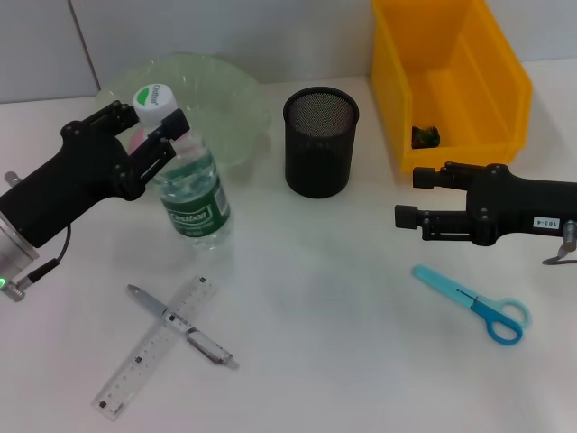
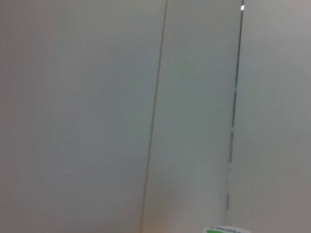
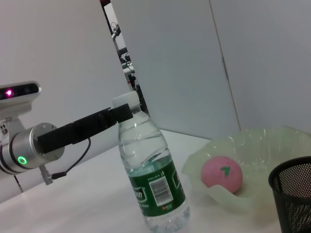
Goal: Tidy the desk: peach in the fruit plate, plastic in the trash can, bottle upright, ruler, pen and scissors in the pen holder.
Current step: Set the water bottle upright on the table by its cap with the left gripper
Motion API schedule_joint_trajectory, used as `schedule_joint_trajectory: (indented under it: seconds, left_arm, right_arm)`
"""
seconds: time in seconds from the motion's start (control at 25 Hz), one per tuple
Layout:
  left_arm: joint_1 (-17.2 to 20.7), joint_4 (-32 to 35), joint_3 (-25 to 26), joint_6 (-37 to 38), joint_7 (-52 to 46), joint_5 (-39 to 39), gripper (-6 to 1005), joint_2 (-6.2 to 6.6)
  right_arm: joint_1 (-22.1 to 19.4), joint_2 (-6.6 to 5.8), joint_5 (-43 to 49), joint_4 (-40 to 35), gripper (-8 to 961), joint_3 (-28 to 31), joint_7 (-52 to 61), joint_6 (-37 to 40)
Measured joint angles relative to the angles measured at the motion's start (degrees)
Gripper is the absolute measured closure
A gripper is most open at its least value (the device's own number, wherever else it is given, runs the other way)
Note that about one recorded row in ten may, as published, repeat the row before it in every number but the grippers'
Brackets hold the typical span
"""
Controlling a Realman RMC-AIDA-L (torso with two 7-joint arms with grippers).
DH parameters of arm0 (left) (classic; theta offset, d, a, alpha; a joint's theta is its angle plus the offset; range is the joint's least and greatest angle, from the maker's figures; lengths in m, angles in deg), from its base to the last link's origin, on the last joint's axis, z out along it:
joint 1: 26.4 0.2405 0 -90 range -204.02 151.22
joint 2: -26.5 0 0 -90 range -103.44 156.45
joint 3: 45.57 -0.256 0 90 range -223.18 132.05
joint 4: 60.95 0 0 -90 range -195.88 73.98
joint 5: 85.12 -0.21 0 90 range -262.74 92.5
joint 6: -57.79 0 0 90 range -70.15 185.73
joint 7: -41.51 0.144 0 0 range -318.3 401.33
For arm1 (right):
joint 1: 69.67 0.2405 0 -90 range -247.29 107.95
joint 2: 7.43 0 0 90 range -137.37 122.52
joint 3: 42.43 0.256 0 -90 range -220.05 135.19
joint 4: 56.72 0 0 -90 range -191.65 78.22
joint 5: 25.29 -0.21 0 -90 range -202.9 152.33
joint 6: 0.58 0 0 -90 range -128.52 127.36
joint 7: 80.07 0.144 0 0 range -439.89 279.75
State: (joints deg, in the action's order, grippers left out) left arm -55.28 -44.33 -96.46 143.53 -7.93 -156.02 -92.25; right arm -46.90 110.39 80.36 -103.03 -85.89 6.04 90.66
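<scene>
The clear water bottle (image 1: 191,194) with a green label is held at a tilt. My left gripper (image 1: 155,126) is shut on its neck just under the white cap (image 2: 225,229); the right wrist view shows the bottle (image 3: 153,182) held the same way. The pink peach (image 3: 222,174) lies in the pale green fruit plate (image 1: 225,99). A clear ruler (image 1: 153,350) and a silver pen (image 1: 185,327) lie crossed at the front left. Blue scissors (image 1: 476,303) lie at the front right. My right gripper (image 1: 416,197) hovers open above the desk, beside the yellow bin. The black mesh pen holder (image 1: 320,144) stands mid-desk.
A yellow bin (image 1: 451,54) at the back right holds a dark green scrap (image 1: 425,135). A grey wall runs behind the desk. The pen holder rim (image 3: 296,172) sits next to the plate.
</scene>
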Motion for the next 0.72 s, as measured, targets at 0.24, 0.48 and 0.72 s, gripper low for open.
schedule_joint_trajectory:
  seconds: [0.24,0.48,0.72]
  left_arm:
    - [0.11,-2.33,0.05,-1.46,4.10,1.92,561,-0.09]
    - [-0.22,-5.91,0.11,-3.94,10.19,4.75,560,-0.15]
    - [-0.36,-6.50,0.10,-5.37,12.11,5.62,560,-0.31]
  right_arm:
    - [-0.07,0.05,0.00,0.26,147,0.03,0.61,-0.40]
    - [-0.10,0.25,0.00,0.27,147,0.05,0.77,-0.46]
    - [-0.10,0.31,0.00,0.26,148,0.05,0.80,-0.46]
